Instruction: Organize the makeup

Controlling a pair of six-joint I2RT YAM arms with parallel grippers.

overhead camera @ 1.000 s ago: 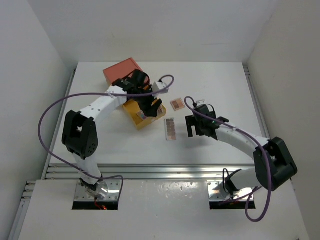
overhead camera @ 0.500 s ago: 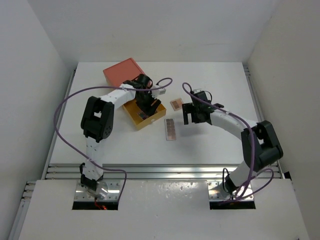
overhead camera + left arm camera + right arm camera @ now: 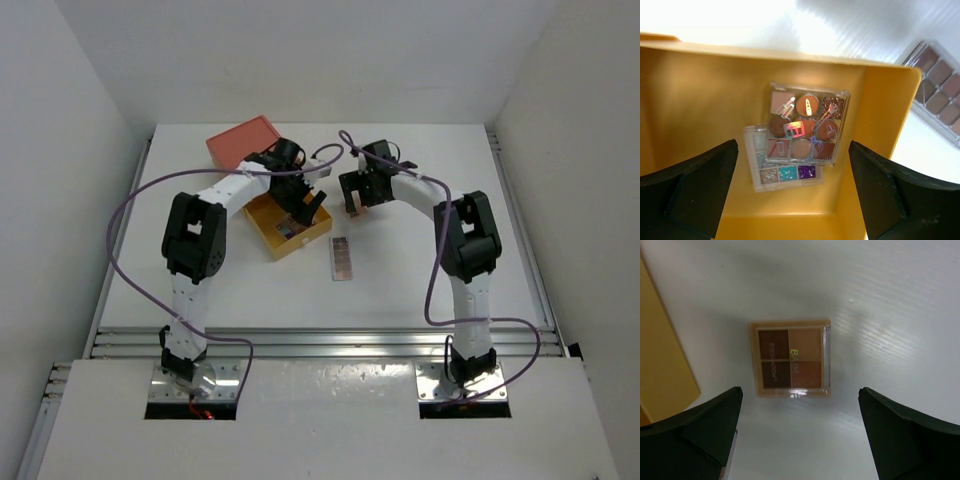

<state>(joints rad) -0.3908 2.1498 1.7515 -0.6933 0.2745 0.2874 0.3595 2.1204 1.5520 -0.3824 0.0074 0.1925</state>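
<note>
Top view: white desk (image 3: 440,270), plain white walls (image 3: 90,80) on three sides. Orange box (image 3: 240,142) at back left, yellow drawer (image 3: 268,222) just in front, long palette (image 3: 342,258) alone near desk centre. Left gripper (image 3: 300,208) over drawer; right gripper (image 3: 360,198) now farther back than a second ago, over where a square palette lay. Left wrist: jaws wide apart, holding nothing, wider than a second ago; nine-pan palette (image 3: 807,125) with holographic stickers lies on glitter palette (image 3: 785,174) inside drawer. Right wrist: jaws wide, empty; four-pan palette (image 3: 791,358) flat on desk below, yellow lettering across its middle too blurred to read
</note>
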